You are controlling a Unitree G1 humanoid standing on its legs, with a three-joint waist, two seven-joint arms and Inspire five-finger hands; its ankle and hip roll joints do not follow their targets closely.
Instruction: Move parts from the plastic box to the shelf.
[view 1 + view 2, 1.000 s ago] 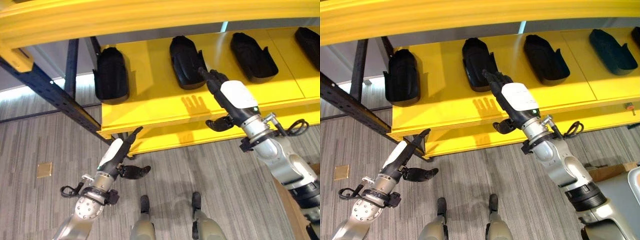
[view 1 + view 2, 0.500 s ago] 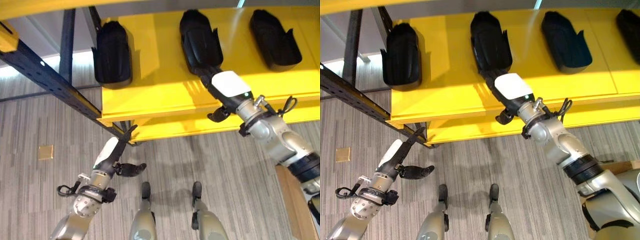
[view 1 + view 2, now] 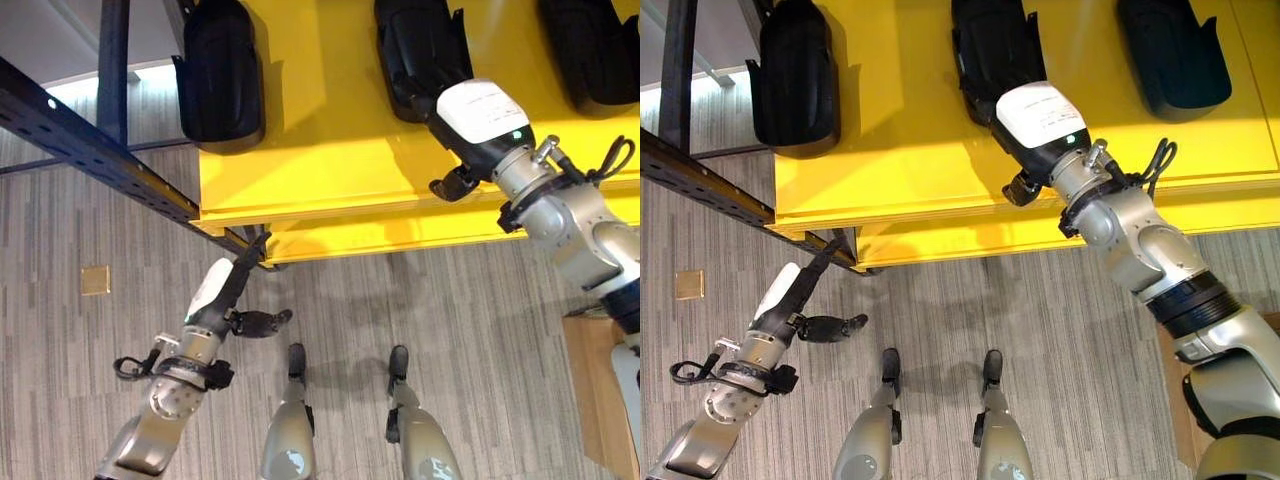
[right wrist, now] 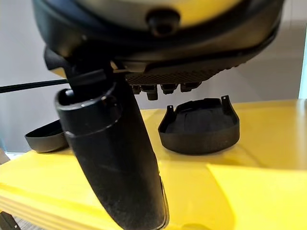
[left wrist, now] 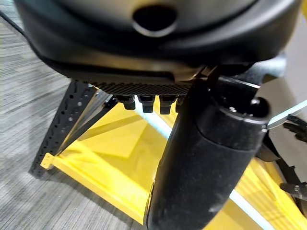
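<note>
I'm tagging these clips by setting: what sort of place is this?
Probably a factory or warehouse parts-storage area: a yellow shelf on dark perforated steel framing holds a row of black moulded parts, above grey plank flooring.

Three black moulded parts are laid flat in a row on the top deck of the yellow shelf (image 3: 330, 160). Taking the middle part (image 3: 420, 45) as the landmark, another part (image 3: 218, 70) is set well apart to its left, close to the shelf's left edge, and a third part (image 3: 590, 50) is placed to its right. A lower yellow deck (image 3: 400, 245) is seen just under the front lip. The shelf is carried on a dark perforated frame (image 3: 90, 150), all stood on grey striped flooring (image 3: 100, 230).
</note>
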